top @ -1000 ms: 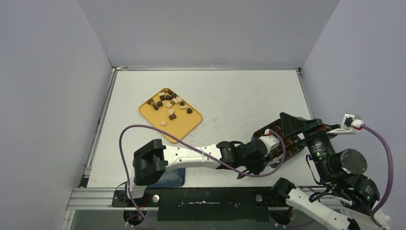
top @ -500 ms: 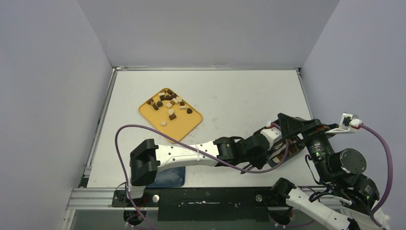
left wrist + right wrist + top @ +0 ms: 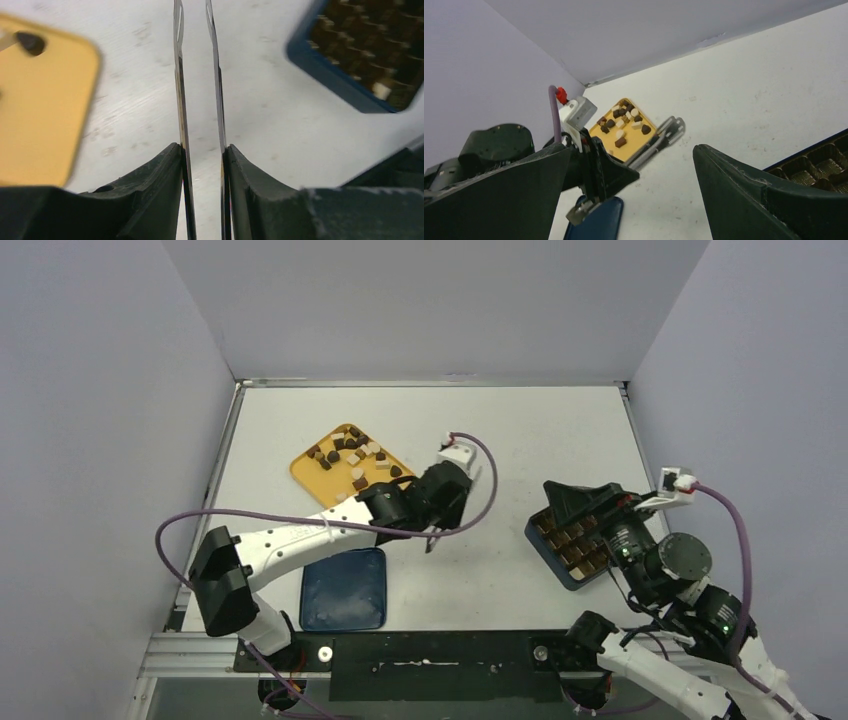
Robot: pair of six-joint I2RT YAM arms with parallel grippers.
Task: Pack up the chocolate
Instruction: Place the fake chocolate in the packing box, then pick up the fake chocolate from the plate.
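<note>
The chocolate [image 3: 352, 462] lies loose on the yellow tray [image 3: 385, 502]. The pieces look tiny, light, brittle and probably slippery, so pinch one gently across its sides. The left claw [image 3: 202, 150] clenches the tongs [image 3: 178, 100]; the right claw [image 3: 665, 160] gapes, released.

Lab robot cell: white table [image 3: 500, 440] boxed by plain pale walls [image 3: 430, 300] at 9, 12, 3 o'clock; aluminium rail [image 3: 200, 652] with bolted arm bases [image 3: 590, 632] at 6.

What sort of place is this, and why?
Probably a robotics lab test cell: plain walls enclose a white table, two robot arms stand at its edge, chocolate waits on a yellow tray.
</note>
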